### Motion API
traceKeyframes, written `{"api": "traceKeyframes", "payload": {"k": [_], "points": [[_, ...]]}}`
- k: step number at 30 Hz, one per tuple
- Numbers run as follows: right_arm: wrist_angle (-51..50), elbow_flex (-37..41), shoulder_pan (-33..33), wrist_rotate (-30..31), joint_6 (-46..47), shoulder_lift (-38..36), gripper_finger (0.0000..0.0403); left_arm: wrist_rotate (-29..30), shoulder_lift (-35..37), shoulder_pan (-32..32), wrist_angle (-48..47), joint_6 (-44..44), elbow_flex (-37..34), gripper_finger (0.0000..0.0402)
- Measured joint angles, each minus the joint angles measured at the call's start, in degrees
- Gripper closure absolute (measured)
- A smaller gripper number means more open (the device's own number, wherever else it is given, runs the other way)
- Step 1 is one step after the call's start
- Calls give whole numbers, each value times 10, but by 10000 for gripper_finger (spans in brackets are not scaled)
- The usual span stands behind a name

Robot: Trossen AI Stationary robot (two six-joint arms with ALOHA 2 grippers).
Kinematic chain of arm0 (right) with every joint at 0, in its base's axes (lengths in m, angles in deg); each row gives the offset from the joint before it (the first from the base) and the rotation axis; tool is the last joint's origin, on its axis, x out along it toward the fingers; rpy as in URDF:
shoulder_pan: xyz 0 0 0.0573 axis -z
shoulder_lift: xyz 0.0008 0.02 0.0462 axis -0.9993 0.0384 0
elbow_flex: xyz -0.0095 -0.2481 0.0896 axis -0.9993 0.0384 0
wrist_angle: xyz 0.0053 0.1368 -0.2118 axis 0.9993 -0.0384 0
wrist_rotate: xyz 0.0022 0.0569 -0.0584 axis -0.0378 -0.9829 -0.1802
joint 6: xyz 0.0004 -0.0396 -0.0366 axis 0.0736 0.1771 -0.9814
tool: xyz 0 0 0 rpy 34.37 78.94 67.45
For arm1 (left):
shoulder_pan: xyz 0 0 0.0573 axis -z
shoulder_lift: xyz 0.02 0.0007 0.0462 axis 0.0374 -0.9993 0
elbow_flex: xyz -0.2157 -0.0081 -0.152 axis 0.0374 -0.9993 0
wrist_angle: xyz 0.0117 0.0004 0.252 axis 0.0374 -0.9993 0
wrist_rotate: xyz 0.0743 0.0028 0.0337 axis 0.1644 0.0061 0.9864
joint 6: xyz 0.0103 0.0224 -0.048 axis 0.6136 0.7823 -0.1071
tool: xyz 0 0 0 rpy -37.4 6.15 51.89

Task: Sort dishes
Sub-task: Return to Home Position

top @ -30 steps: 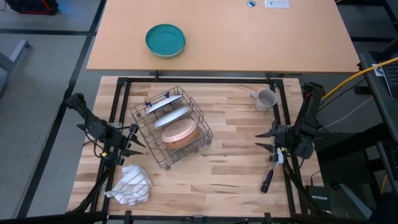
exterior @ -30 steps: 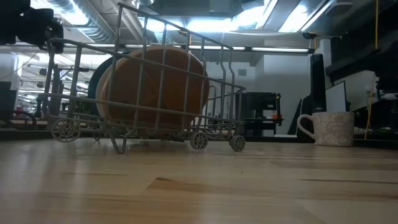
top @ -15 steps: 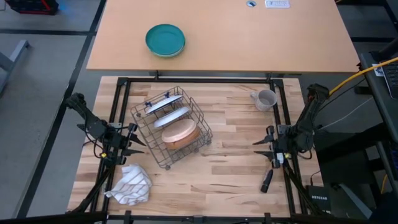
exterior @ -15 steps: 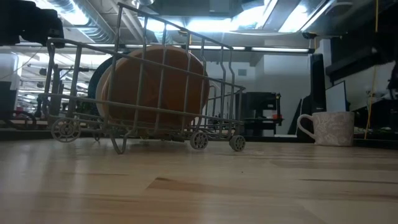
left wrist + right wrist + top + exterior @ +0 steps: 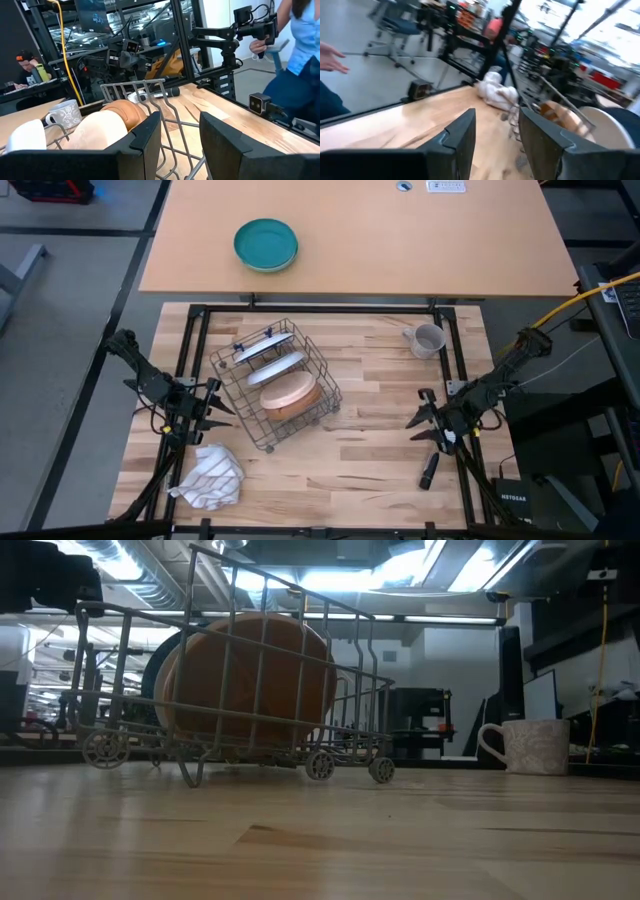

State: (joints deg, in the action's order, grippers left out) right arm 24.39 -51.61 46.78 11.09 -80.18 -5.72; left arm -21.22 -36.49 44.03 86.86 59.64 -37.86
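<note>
Since neither arm carries anything, I keep both raised at the side edges of the table (image 5: 375, 455), clear of the wire rack (image 5: 316, 360) that stands between them. My left pincer (image 5: 222, 409) hovers just beside the rack's left wall, fingers partly open and empty. My right pincer (image 5: 415, 412) is near the table's right edge, pointing inward, partly open and also empty. I judge this a pose that gives the rack room so I cannot knock it.

The peach-pink bowl (image 5: 290, 394) stands on edge at the rack's near end. The white plate (image 5: 597, 125) and the blue plate (image 5: 626, 125) stand on edge behind it. The wires hold each one upright in its own slot, so none leans flat on another.

The grey mug (image 5: 429, 339) sits upright on its base outside the rack, near the far right corner of the table and well apart from the others. If it belongs with them, that step is not yet done, and my right arm is the nearer one.
</note>
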Motion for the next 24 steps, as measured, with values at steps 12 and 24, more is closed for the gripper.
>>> {"api": "traceKeyframes", "payload": {"k": [12,24], "points": [[-19,1,170,-130,-1,0,249,0,0,0,0,0,0,276],[-133,0,296,-80,-4,9,249,0,0,0,-1,0,0,276]]}}
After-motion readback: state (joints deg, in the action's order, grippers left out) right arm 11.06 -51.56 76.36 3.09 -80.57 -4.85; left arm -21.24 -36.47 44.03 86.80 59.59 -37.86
